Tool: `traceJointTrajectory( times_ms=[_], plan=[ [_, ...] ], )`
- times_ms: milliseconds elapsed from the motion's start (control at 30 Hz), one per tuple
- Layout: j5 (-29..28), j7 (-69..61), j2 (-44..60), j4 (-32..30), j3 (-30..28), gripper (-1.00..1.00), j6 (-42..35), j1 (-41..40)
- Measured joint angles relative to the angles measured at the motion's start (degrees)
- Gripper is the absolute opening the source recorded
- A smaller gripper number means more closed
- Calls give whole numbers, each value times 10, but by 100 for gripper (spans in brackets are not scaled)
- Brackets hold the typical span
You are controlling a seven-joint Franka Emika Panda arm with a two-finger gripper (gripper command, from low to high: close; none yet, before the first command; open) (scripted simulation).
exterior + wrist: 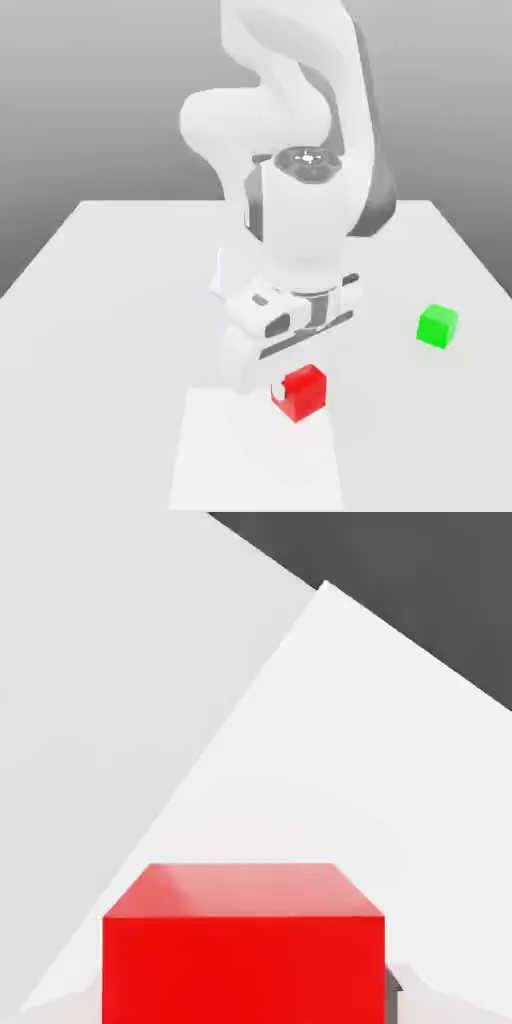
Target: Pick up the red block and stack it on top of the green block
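A white table [120, 300] is seen under a grey backdrop, and the red block [303, 392] is taken here as the landmark. Toward the exterior view's left of the red block, a paler rectangular patch [215, 460] is laid on the tabletop, and the red block is held near that patch's far edge, at its corner on the exterior view's right. Directly over the red block the white Panda arm [295, 200] is bent down, and its gripper [284, 388] is lowered to the block's level; a white fingertip [277, 390] is seen touching the block's face on the exterior view's left. The other finger is hidden in the exterior view, but the block is clamped. In the hand view the red block [243, 942] is seen close up, with a lit top face and a darker front face, held up above the pale surface. Well apart from the red block, toward the exterior view's right and slightly farther back, the green block [437, 326] is placed alone on the table.
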Motion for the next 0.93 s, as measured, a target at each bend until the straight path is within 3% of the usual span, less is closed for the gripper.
traceJointTrajectory(
  times_ms=[567, 733, 867, 900, 933],
  plan=[
    [108, 207, -124, -60, 210, -100, -58, 276],
    [58, 258, -62, -60, 234, -100, 3, 265],
    [-42, 328, 14, -58, 214, -100, 71, 261],
    [-63, 343, 27, -58, 207, 100, 83, 262],
    [-63, 343, 27, -58, 207, 100, 83, 262]
  ],
)
